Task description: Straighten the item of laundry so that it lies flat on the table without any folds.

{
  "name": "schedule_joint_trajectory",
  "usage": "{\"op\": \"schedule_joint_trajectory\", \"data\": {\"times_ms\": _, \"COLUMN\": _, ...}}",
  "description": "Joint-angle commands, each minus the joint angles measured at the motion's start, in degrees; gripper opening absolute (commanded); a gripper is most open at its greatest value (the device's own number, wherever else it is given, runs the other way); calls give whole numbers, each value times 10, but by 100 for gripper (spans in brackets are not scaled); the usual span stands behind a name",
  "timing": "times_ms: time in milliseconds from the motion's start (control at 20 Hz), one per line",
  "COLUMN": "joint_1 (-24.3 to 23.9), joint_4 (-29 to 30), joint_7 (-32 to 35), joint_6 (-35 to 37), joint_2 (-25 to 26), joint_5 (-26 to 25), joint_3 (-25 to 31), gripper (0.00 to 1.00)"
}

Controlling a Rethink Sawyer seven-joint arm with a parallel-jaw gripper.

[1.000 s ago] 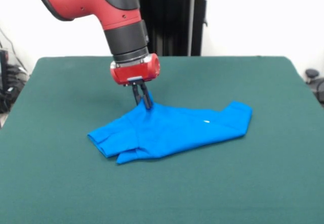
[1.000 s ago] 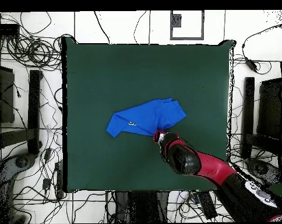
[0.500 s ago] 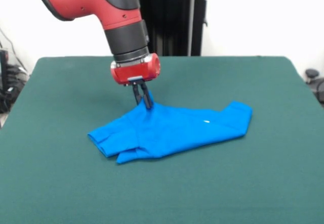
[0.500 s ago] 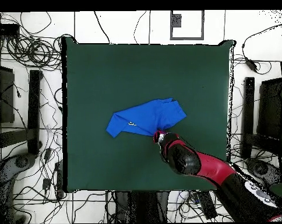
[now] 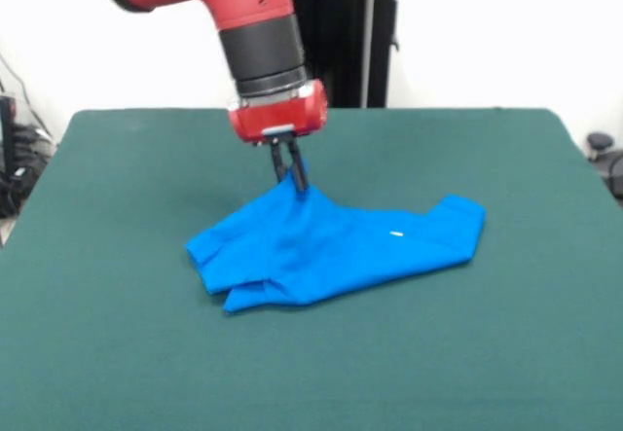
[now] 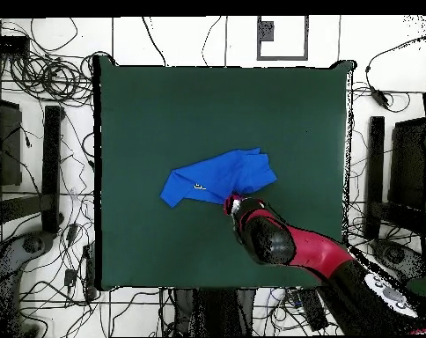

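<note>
While the T-shirt (image 5: pixel 331 246) remains bunched and doubled over near the middle of the table (image 5: pixel 467 363), the task stands at an early stage: one grasp is in place, and no part of the spreading shows as complete.

Nearest the front camera, the lower edge of the garment lies on the green cloth in stacked layers, with a sleeve-like flap folded under at the picture's left end. A second rounded lobe sits at the right end, resting flat. A small white mark shows on the upper surface; no print is otherwise visible, so the plain side appears to face up. The fabric is bright blue and creased, with ridges running toward the pinch point.

Farther back, the gripper (image 5: pixel 290 180) holds the rear edge of the shirt, its fingers closed narrowly on a peak of cloth that is drawn up off the surface into a tent. The overhead view places that pinch at the shirt's edge nearest the robot base (image 6: pixel 231 204).

Judgement: every fold is yet to be opened, and the garment needs pulling out on several sides before it lies flat.
</note>
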Motion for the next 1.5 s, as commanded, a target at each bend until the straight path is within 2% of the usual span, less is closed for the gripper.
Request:
{"op": "schedule_joint_trajectory", "data": {"times_ms": 50, "joint_1": 123, "joint_4": 63, "joint_7": 191, "joint_6": 28, "joint_2": -91, "joint_5": 101, "joint_3": -29, "gripper": 0}}
{"op": "schedule_joint_trajectory", "data": {"times_ms": 350, "joint_1": 221, "joint_4": 77, "joint_7": 219, "joint_6": 44, "joint_2": -143, "joint_5": 202, "joint_3": -90, "gripper": 0}}
{"op": "schedule_joint_trajectory", "data": {"times_ms": 800, "joint_1": 319, "joint_4": 103, "joint_7": 239, "joint_6": 38, "joint_2": -179, "joint_5": 280, "joint_3": -155, "gripper": 0}}
{"op": "schedule_joint_trajectory", "data": {"times_ms": 1500, "joint_1": 322, "joint_4": 137, "joint_7": 260, "joint_6": -2, "joint_2": -182, "joint_5": 292, "joint_3": -143, "gripper": 0}}
